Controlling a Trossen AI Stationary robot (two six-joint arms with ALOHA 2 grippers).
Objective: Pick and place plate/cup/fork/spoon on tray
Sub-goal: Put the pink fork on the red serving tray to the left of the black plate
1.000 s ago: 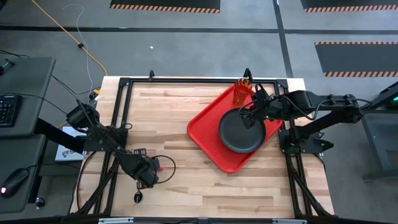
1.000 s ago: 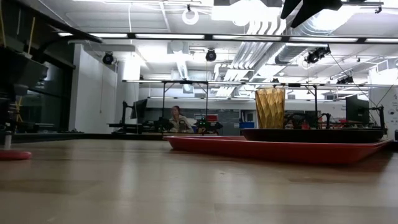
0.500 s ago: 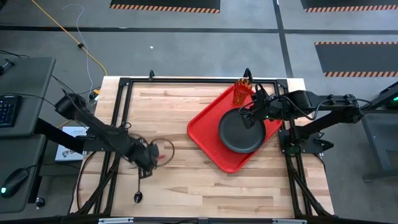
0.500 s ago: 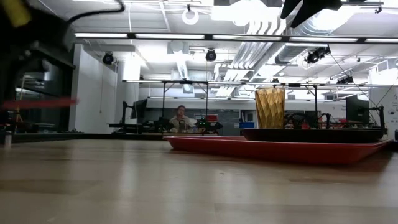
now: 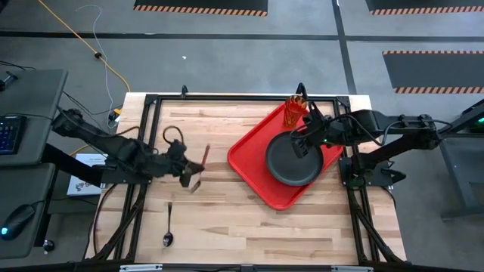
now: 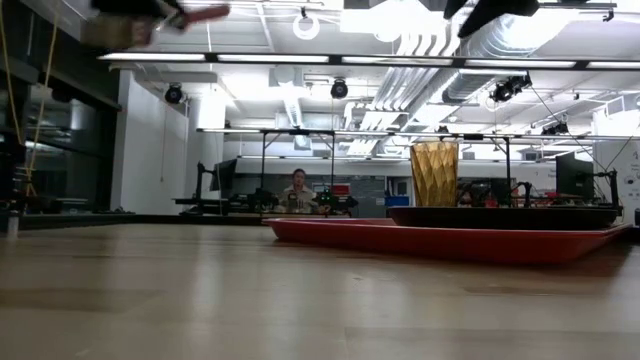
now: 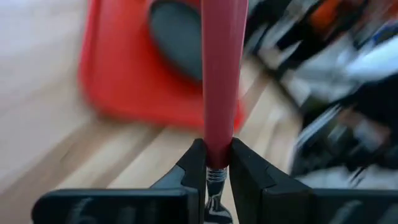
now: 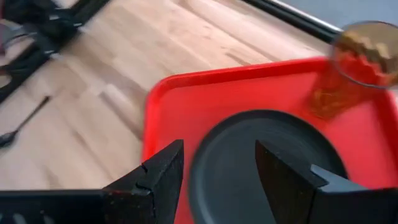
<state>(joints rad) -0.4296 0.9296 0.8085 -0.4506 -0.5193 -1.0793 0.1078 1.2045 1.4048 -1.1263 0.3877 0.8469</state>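
Carrying fork (image 5: pixel 203 159) above surface (image 5: pixel 227 219), clamped at handle base in left gripper (image 7: pixel 216 163); short of tray (image 5: pixel 249 162). Risk: pivoting or slipping, given narrow grip. Right gripper (image 8: pixel 217 168) open over plate (image 5: pixel 295 159).

Tray (image 5: pixel 255 175): solid red. Plate (image 5: pixel 293 160): uniform dark grey-black. Cup (image 5: pixel 293 112): translucent amber-orange, ribbed; it reads golden in the low view. Fork (image 5: pixel 201 160): red-pink handle, silvery metal at the neck. Spoon (image 5: pixel 168 227): dark metallic throughout. Table (image 5: pixel 219 227): pale wood in lengthwise plank strips, edged by a black frame. Floor mats (image 5: pixel 200 7): black, bordered with orange-and-black diagonal stripes. Both arms: black.
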